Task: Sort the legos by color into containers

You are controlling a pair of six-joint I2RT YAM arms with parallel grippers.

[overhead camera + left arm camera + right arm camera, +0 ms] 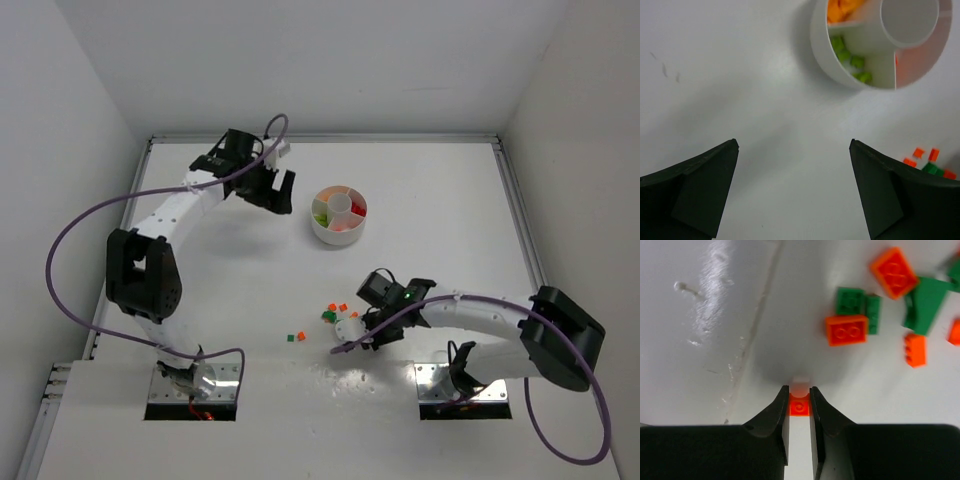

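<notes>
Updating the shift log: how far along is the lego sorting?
Partly done. The dish holds orange bricks and green bricks in separate compartments. In hand: the right gripper is closed on one small orange brick at the table. Left: several loose bricks, orange and green, lie nearby. The left gripper hangs open and empty near the dish.
</notes>
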